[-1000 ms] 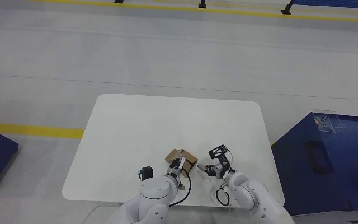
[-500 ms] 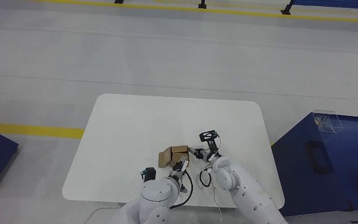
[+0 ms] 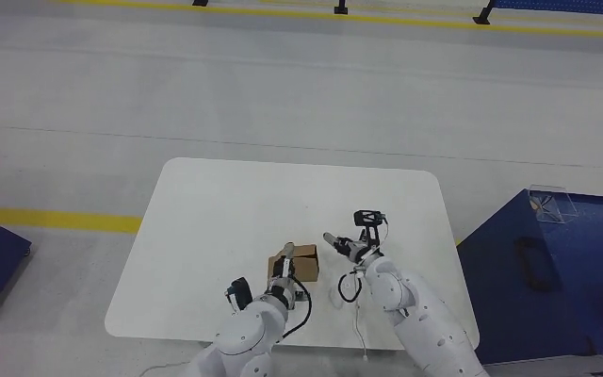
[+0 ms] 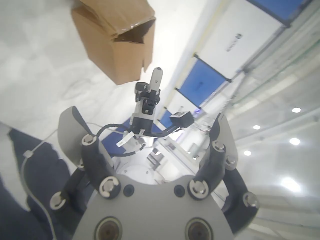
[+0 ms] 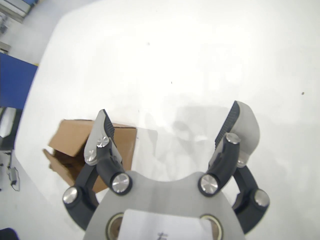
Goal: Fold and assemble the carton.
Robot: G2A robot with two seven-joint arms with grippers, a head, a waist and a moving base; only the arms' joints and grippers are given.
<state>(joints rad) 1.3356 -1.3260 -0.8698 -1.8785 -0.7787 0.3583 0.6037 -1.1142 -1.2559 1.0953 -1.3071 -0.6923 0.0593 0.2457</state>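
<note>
While overhead shows carton (image 3: pixel 306 259) top, left wrist shows gaping end.

The table (image 3: pixel 283 198) is taken in whole by the top camera, which is set high above the carton (image 3: pixel 300 263) and faced steeply down. The carton is seen close up by the left wrist camera, set low beside it and tilted upward past it. It is overlooked from near and above by the right wrist camera. Carton and table are shared by all three views.
</note>
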